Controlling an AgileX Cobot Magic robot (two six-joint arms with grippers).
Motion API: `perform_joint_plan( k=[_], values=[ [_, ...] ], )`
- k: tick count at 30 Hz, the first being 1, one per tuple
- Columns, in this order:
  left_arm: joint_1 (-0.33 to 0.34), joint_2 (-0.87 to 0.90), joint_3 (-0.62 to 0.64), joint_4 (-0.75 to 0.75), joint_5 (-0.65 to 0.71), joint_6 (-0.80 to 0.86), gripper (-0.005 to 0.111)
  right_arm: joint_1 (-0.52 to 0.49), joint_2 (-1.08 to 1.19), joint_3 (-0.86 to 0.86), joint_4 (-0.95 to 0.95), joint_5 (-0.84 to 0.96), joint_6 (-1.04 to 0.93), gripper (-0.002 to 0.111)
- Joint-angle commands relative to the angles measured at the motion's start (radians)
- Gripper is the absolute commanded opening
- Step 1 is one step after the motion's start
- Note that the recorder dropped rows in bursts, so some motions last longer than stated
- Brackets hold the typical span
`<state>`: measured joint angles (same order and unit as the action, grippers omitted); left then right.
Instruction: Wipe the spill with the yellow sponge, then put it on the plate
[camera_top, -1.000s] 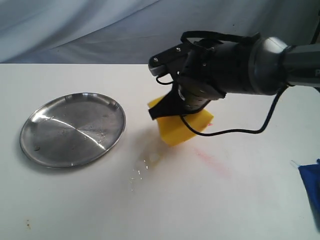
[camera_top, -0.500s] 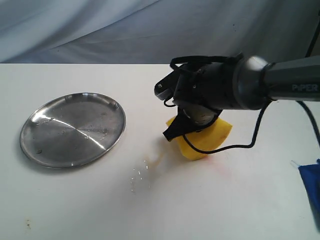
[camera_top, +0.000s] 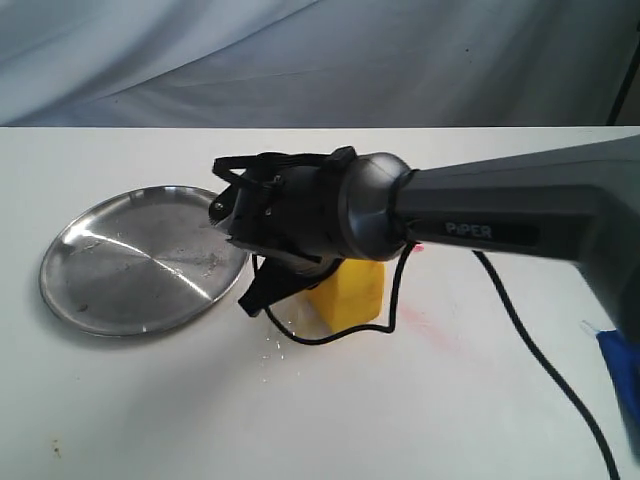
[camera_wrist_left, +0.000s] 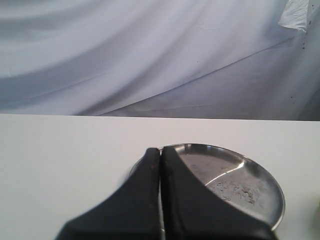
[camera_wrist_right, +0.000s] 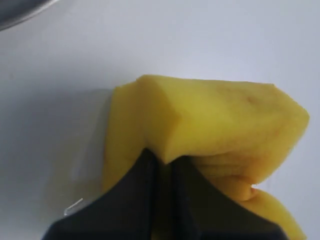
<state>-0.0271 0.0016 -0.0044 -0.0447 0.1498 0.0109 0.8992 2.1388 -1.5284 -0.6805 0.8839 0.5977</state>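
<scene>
So the big white table (camera_top: 120, 420) takes up pretty much everything, with a wrinkly grey-blue sheet (camera_top: 150, 60) hanging behind it on the far side. The right arm (camera_top: 520, 230) is the next biggest thing: it comes in from the right and reaches across the middle, so its chunky dark wrist sits just right of the plate. The plate (camera_top: 100, 290) is the round shiny steel one on the left of the table, lying flat, with a few water specks on it. The sponge (camera_top: 352, 295) is a bright yellow block down on the table right under that wrist, close to the plate's right rim but not on it. The right gripper (camera_wrist_right: 162, 162) is pinching the sponge, its two black fingers nearly together with the foam visibly squashed and bulging around them. The left gripper (camera_wrist_left: 160, 155) has its fingers pressed tight together with nothing in between, and from its own camera the plate is just past the tips. A black cable (camera_top: 540, 350) loops off the arm onto the table. At the far right edge a bit of blue cloth (camera_top: 622, 370) peeks in. The spill (camera_top: 272, 342) only shows as a few wet glints on the near side of the fingers, and the rest is hidden. There's a faint red smear (camera_top: 430, 325) right of the sponge.
</scene>
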Motion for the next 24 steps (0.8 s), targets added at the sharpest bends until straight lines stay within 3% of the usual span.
perform_joint_plan(
  k=[1, 24],
  values=[
    [-0.001, -0.002, 0.004, 0.001, -0.004, -0.001, 0.001, 0.053, 0.043, -0.020, 0.106, -0.047, 0.001, 0.000],
    [-0.001, -0.002, 0.004, 0.001, -0.004, -0.003, 0.001, 0.094, -0.034, -0.020, 0.274, -0.147, 0.001, 0.000]
  ],
)
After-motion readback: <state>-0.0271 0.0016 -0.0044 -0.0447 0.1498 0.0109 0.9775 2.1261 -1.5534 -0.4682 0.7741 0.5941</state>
